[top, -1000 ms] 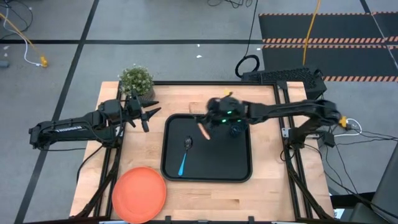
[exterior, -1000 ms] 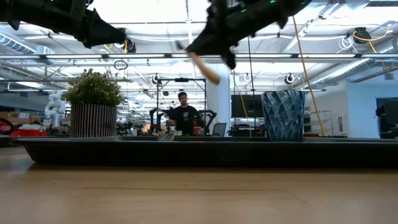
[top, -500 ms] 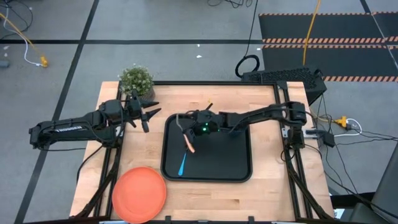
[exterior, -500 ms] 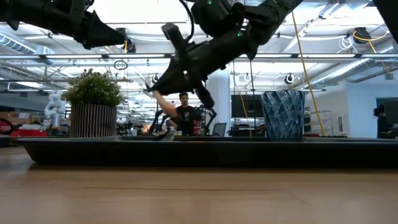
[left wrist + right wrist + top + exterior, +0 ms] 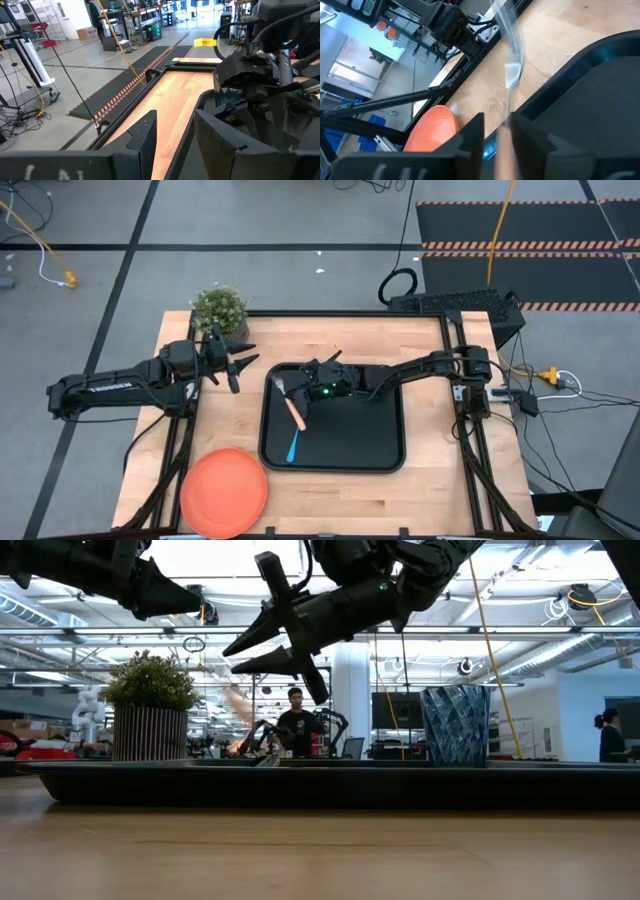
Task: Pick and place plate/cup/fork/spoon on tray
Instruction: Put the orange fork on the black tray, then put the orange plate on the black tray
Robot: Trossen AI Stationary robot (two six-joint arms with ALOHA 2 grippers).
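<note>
We find the right gripper (image 5: 287, 387) parted at the tray (image 5: 380, 450) upper left, apparently releasing the fork (image 5: 296, 413); the plate (image 5: 223, 491) comes next

Matte black tray (image 5: 380, 442), pale wood-grain table (image 5: 330, 492), smooth orange plate (image 5: 223, 491)

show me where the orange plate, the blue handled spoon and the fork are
flat round orange plate (image 5: 223, 491), high view, centre of its face
slim spoon with light blue handle (image 5: 293, 447), high view, on the handle
fork with orange-yellow handle (image 5: 297, 417), high view, on the handle, over the black tray
</note>
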